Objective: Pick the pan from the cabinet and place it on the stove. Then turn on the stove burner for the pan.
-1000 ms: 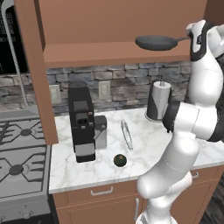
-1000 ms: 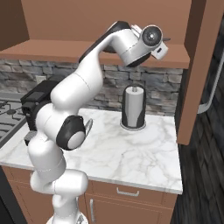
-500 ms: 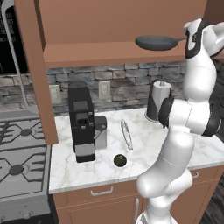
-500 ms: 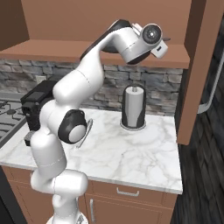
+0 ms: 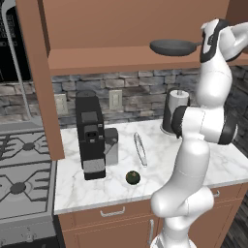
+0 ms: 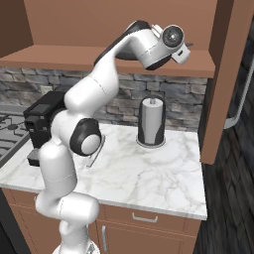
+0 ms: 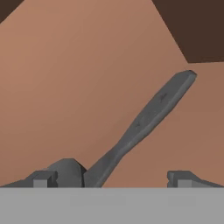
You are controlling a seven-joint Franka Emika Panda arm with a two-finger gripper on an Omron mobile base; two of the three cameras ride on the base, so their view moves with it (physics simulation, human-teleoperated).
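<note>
The dark-grey pan (image 5: 170, 47) rests on the bottom shelf of the open reddish-brown cabinet (image 5: 121, 58), its straight handle (image 7: 148, 114) pointing right toward my hand. My gripper (image 5: 205, 46) is raised to shelf height at the handle's end. In the hand view the gripper (image 7: 111, 179) is open, and the handle runs slantwise up from between the fingertips (image 7: 41, 179), nearer the left one, with no grip on it. My hand (image 6: 172, 42) is at the shelf's front in the right base view. The grey stove (image 5: 19, 179) lies low at the far left.
An open cabinet door (image 5: 41, 82) hangs over the counter's left end, another door (image 6: 225, 74) at the right. On the marble counter (image 5: 160, 169) stand a black coffee machine (image 5: 92, 140) and a paper towel holder (image 5: 174, 111); tongs (image 5: 140, 147) and a small dark green fruit (image 5: 132, 177) lie nearby.
My arm's elbow and lower links have shifted upward while the hand stayed almost still by the pan's handle. The jaws remain open and the pan has not moved.
</note>
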